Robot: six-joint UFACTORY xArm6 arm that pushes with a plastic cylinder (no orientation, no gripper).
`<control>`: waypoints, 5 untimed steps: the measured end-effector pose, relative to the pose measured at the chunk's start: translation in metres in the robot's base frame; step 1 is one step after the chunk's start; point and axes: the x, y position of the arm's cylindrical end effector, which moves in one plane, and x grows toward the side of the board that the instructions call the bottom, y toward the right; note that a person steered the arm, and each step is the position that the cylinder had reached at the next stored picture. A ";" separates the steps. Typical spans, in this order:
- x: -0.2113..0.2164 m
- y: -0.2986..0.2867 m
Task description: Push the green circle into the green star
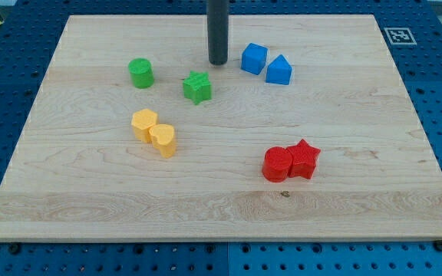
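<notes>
The green circle (140, 73) stands on the wooden board toward the view's upper left. The green star (197, 87) lies to its right and slightly lower, with a gap between them. My rod comes down from the view's top, and my tip (218, 62) rests on the board just above and to the right of the green star, between it and the blue cube (254, 58). The tip touches no block. It is well to the right of the green circle.
A blue triangular block (278, 70) sits against the blue cube's right. A yellow hexagon (144, 124) and a yellow heart (163, 140) touch each other at centre left. A red circle (277, 164) and a red star (304, 159) touch at lower right. The board's top edge (298, 15) is near.
</notes>
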 end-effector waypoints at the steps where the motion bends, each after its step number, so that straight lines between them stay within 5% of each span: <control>1: -0.008 0.018; 3: 0.014 0.064; 5: 0.014 0.018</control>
